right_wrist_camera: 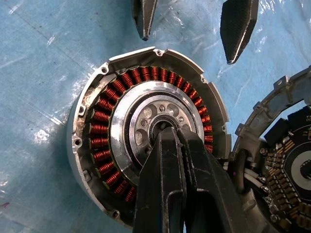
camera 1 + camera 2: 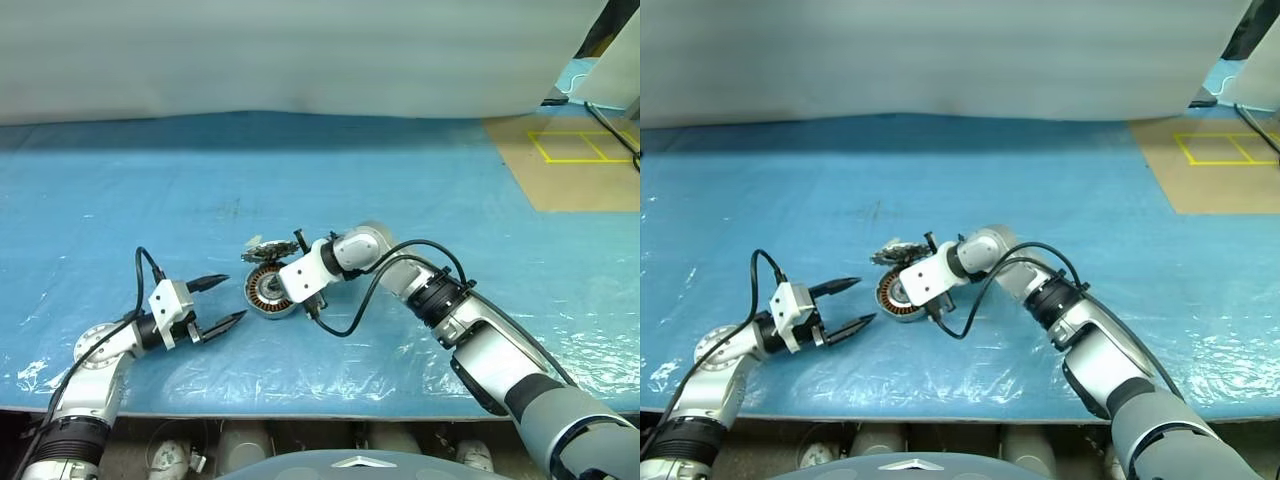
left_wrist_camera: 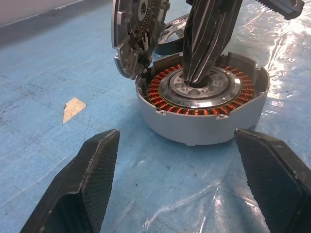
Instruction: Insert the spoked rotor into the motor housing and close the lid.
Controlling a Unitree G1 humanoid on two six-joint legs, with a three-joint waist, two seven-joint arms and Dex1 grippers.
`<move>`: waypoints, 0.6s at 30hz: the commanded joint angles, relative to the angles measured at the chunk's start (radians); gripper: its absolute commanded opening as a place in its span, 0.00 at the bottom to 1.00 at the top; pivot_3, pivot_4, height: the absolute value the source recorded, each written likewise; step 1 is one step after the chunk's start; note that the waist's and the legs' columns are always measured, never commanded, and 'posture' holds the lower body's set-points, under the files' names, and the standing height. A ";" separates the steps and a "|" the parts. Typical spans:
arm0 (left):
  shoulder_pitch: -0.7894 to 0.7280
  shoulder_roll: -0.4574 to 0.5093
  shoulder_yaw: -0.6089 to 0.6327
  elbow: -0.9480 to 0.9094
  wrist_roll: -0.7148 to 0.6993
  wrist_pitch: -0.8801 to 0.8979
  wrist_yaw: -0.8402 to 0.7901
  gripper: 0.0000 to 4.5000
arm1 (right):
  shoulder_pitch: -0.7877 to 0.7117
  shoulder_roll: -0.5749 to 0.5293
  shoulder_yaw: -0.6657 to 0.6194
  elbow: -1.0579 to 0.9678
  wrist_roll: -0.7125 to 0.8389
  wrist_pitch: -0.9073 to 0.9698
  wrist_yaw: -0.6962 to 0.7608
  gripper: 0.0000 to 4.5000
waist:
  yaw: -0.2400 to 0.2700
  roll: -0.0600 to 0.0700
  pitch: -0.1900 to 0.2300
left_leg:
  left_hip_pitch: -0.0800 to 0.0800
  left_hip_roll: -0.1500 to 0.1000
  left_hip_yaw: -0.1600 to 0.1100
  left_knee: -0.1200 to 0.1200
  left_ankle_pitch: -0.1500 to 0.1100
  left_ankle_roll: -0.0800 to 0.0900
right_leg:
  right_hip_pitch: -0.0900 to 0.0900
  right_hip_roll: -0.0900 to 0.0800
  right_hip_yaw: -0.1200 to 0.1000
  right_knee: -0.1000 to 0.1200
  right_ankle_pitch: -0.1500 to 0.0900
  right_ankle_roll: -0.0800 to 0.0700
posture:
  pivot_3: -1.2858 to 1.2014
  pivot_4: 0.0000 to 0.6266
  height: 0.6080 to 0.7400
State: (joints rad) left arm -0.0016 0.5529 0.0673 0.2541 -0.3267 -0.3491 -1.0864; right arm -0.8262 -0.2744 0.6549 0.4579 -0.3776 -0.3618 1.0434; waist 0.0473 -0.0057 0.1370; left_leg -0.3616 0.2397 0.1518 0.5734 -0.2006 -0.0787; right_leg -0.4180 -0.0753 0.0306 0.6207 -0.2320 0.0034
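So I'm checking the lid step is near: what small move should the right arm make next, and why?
Probably lift the right gripper straight out of the hub. Its shut fingers are pressed into the centre of the rotor, which already sits inside the copper ring of the motor housing, and they block the lid propped open at the housing's edge. The left gripper waits open alongside.

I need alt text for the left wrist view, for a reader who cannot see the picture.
The right gripper, its fingers shut, presses its tips into the silver centre of the open motor housing, ringed with copper windings, on blue plastic sheeting. The lid stands tilted open at the housing's far edge. The left gripper waits open in front.
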 commanded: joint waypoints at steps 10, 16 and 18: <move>-0.013 0.002 0.001 -0.022 -0.002 0.001 0.002 0.88 | 0.001 -0.114 0.109 0.035 -0.165 -0.146 -0.012 0.00 | 0.002 0.000 0.000 | -0.001 0.000 0.000 0.000 0.000 0.000 | 0.000 0.000 0.000 -0.001 0.000 0.000 | 0.52 0.24 1.00; -0.013 0.001 0.002 -0.022 -0.002 0.003 0.003 0.88 | -0.038 -0.112 0.126 0.052 -0.235 -0.195 -0.059 0.00 | 0.000 0.000 0.000 | -0.001 0.000 0.000 0.000 0.000 0.000 | 0.000 0.000 0.000 -0.001 0.000 0.000 | 0.52 0.24 1.00; -0.013 0.000 0.000 -0.024 -0.002 0.005 0.003 0.88 | -0.064 -0.117 0.146 0.060 -0.282 -0.234 -0.091 0.00 | 0.000 0.000 0.000 | -0.001 0.000 0.000 0.000 0.000 0.000 | 0.000 0.000 0.000 -0.001 0.000 0.000 | 0.52 0.24 1.00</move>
State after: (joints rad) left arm -0.0076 0.5527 0.0667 0.2543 -0.3265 -0.3413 -1.0862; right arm -0.8974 -0.3433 0.7432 0.4425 -0.5564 -0.5875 0.9449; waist 0.0468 -0.0058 0.1370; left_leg -0.3625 0.2396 0.1519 0.5732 -0.2006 -0.0787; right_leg -0.4183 -0.0753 0.0306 0.6194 -0.2321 0.0036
